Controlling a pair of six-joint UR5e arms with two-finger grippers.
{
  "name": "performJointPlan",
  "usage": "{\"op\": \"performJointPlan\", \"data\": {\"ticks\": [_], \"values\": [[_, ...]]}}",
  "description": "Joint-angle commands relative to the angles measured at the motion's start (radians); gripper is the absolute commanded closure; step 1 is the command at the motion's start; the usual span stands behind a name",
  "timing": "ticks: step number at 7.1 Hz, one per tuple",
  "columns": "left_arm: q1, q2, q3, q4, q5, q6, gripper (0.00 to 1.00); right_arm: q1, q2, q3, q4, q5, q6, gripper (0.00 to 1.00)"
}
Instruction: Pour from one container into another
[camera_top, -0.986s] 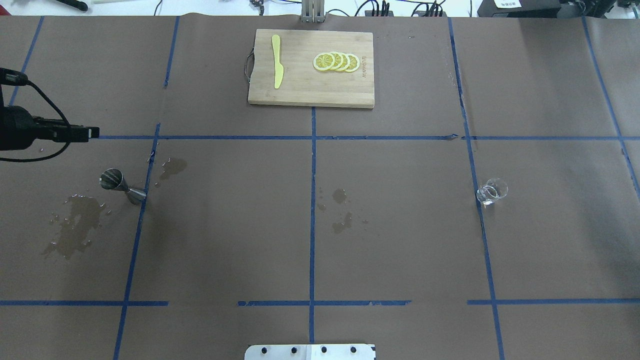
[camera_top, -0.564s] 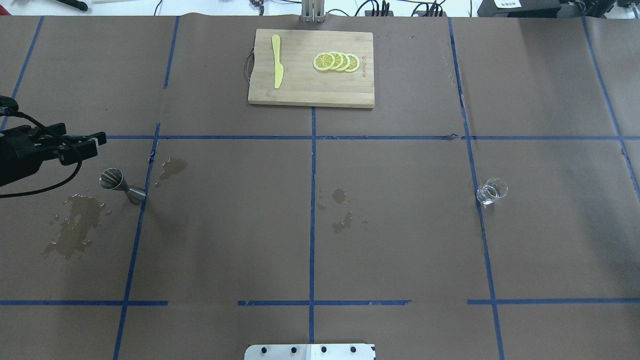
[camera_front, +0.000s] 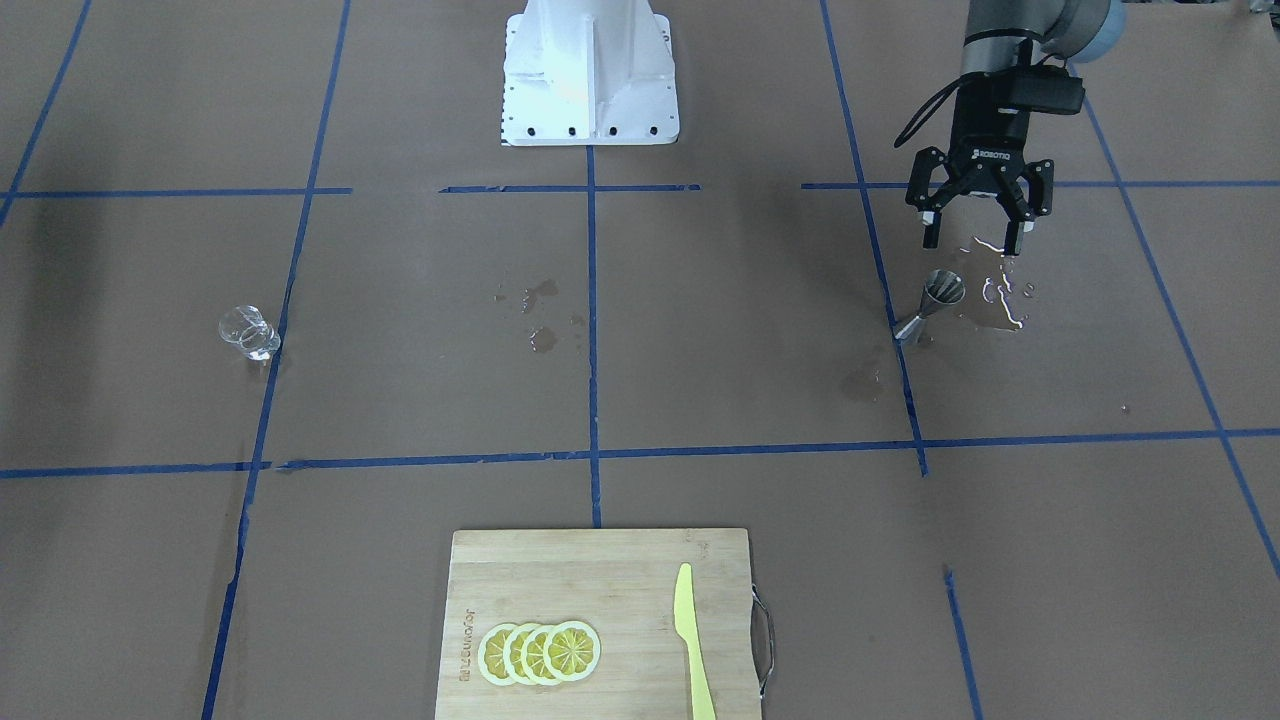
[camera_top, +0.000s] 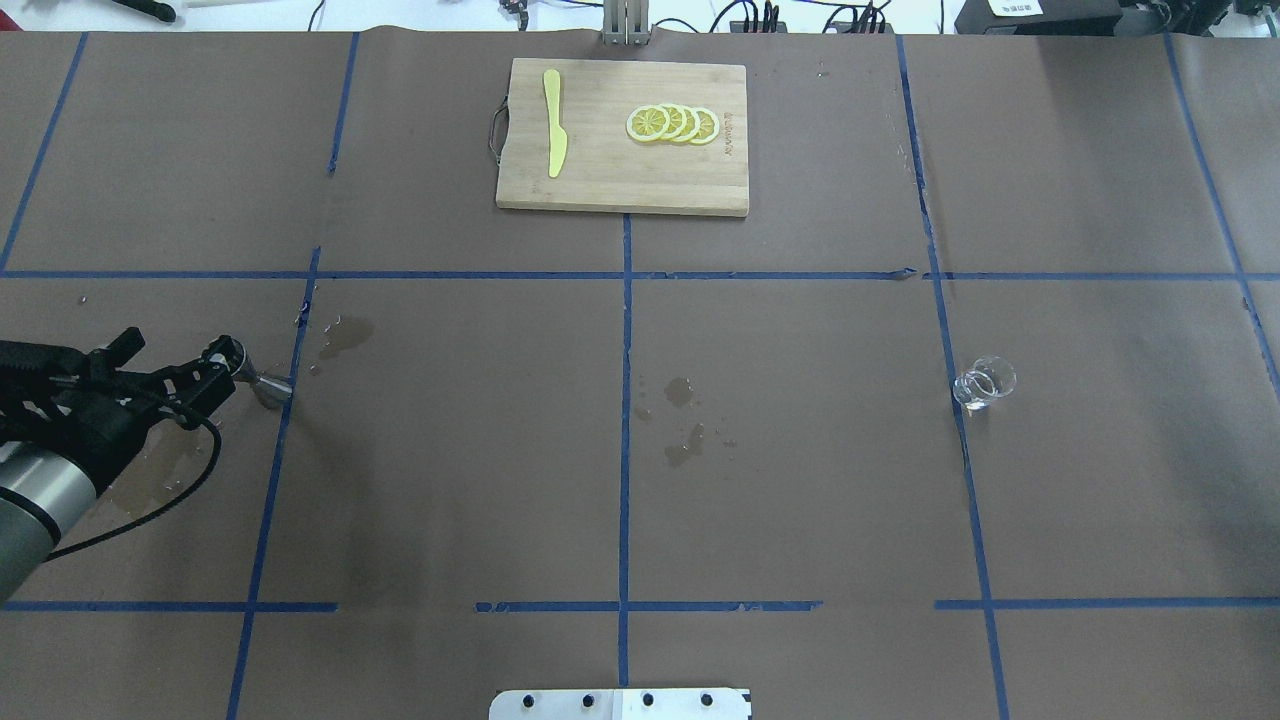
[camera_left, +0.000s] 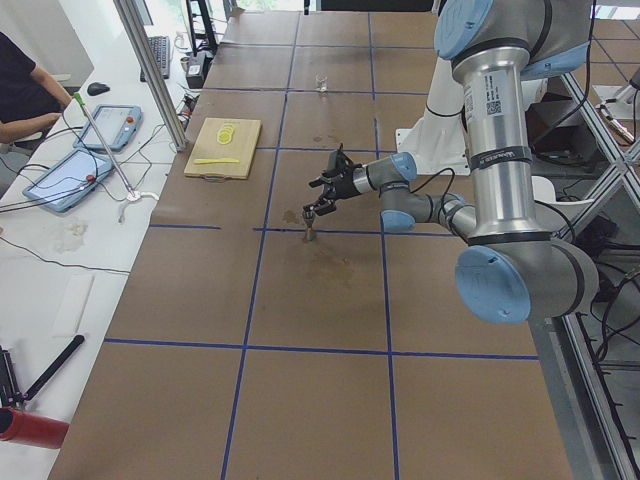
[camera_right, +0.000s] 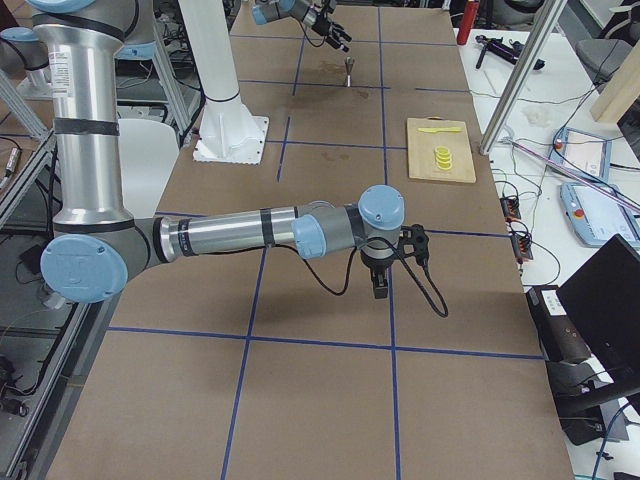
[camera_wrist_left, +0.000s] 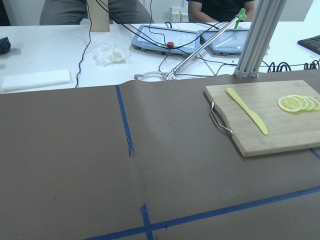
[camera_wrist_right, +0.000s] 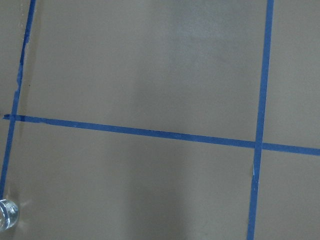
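**Item 1, steel jigger** (camera_front: 932, 305). It sits at 9 o'clock on the counter (camera_top: 620, 480) in the overhead view, beside a blue tape line. It appears to stand upright with its long axis vertical and its wide mouth up. Its contents are not visible.

**Item 2, glass measuring cup** (camera_front: 250, 333). It sits at 3 o'clock in the overhead view, on a tape line and well apart from the jigger. It stands upright. The clear glass does not show whether any liquid is inside.

**Item 3, left end effector** (camera_front: 970, 243). Its fingers are spread and hold nothing. It hangs above the jigger without touching it. In the front-facing view the jigger lies at about 7 o'clock from the fingertips, just beside them. This arm is by far the nearer to the jigger.

**Item 4, right end effector** (camera_right: 380, 280). It shows only in the right side view, so I cannot tell whether it is spread or pressed together. It is the nearer arm to the glass cup, which shows at 8 o'clock in its wrist view.

**Judgement.** The coming move depends on lowering the spread fingers around the jigger's narrow waist. The cup has not yet been picked up.

**Sundries.**
- Wet patches (camera_front: 1000, 300) lie beside the jigger, and there are more at the centre of the counter.
- A cutting board (camera_front: 640, 560) sits at 12 o'clock in the overhead view and carries lemon slices (camera_front: 540, 652) and a yellow knife (camera_front: 693, 640).
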Motion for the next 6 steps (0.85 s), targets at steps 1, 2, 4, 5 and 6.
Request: {"op": "performJointPlan", "data": {"ticks": [1, 2, 4, 5, 6], "values": [[0.106, 0.004, 0.07, 0.003, 0.165, -0.117, 0.01, -0.002, -0.039, -0.001, 0.11, 0.001, 0.005, 0.0], [0.127, -0.018, 0.107, -0.003, 0.194, -0.195, 0.01, -0.001, -0.047, -0.001, 0.112, 0.001, 0.004, 0.0], [0.152, -0.086, 0.189, -0.003, 0.259, -0.199, 0.02, -0.002, -0.047, -0.001, 0.112, 0.001, 0.004, 0.0], [0.152, -0.125, 0.244, -0.003, 0.259, -0.197, 0.02, -0.001, -0.047, -0.001, 0.112, 0.001, 0.005, 0.0], [0.152, -0.14, 0.277, -0.006, 0.258, -0.195, 0.02, -0.002, -0.047, -0.001, 0.11, 0.003, 0.005, 0.0]]}}
